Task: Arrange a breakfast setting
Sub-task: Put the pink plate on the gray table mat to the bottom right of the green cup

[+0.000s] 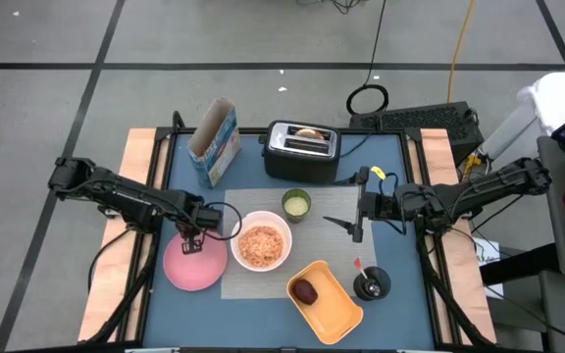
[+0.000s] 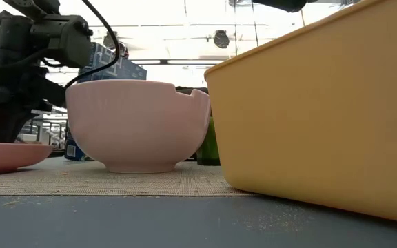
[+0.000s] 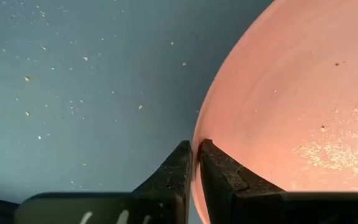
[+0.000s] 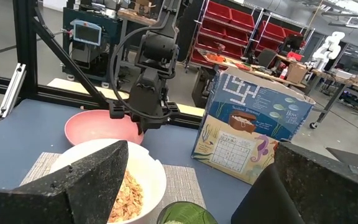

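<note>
L gripper (image 1: 193,242) sits lower left of centre in the high view, fingers pinched shut on the rim of the pink plate (image 1: 195,263). The wrist view confirms: both dark fingers (image 3: 178,177) clamp the plate edge, one inside, one outside. An edge grip is prob chosen bc the plate is flat and thin, so the rim is the only hold. Plate lies mostly on the blue table top (image 1: 381,167), just off the left edge of the grey placemat (image 1: 332,206) and touching or just overlapping it; looks like it's meant to be dragged or lifted onto the mat. Plate is pale pink, shallow, w/ crumbs inside.

Next right, the white bowl (image 1: 261,245) is on the mat's left half, filled w/ orange-tan flakes, just beside the plate. Small green cup (image 1: 296,204) stands on the mat's upper edge, centre frame. Cereal box (image 1: 214,142) stands upper left of the mat, and the toaster (image 1: 301,150) above it holds a round bread piece (image 1: 309,133) in a slot, not served yet.

Orange tray (image 1: 326,300) at lower centre overlaps the mat's lower right corner, w/ a dark red item inside. R gripper (image 1: 358,208) hovers right of centre over the mat's right end, fingers wide apart, holding nothing; it's waiting.
</note>
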